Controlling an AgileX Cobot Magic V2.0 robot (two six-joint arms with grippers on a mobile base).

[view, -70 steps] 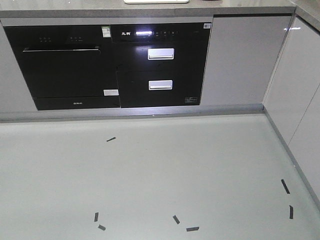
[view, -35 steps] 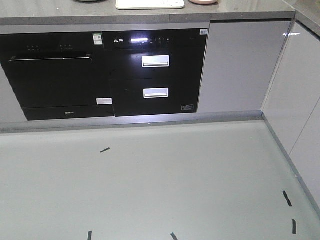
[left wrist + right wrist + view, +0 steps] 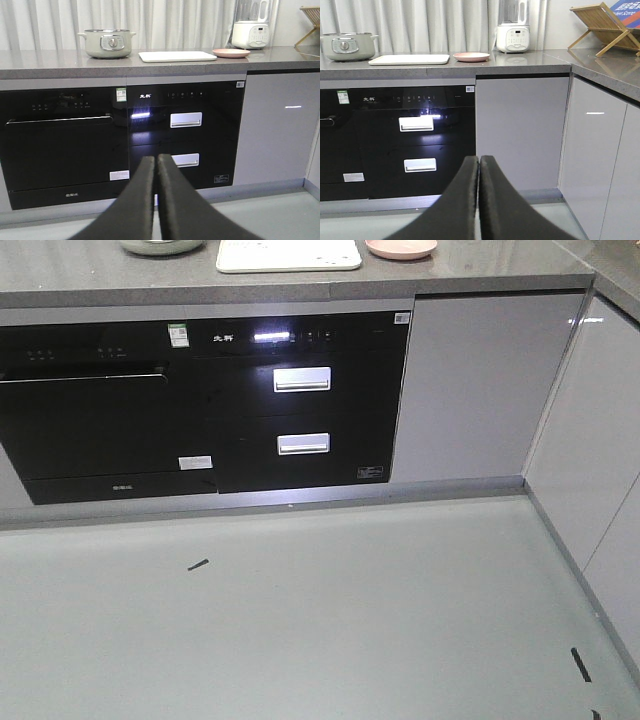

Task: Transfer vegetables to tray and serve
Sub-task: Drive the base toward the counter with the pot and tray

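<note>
The tray [image 3: 177, 56] lies upper centre in the left wrist view, on the counter [image 3: 45, 59] between the pot [image 3: 107, 43] and the pink plate [image 3: 230, 52]. No lettuce leaf shows; perhaps it's in the pot. Best now: square up close to the counter. The left gripper [image 3: 156, 162] and right gripper [image 3: 479, 161] point level and low, jaws pressed together, empty.

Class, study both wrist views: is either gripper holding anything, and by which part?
Nothing is held. The left gripper and right gripper are both shut on empty air; the tray lies untouched on the counter.
</note>
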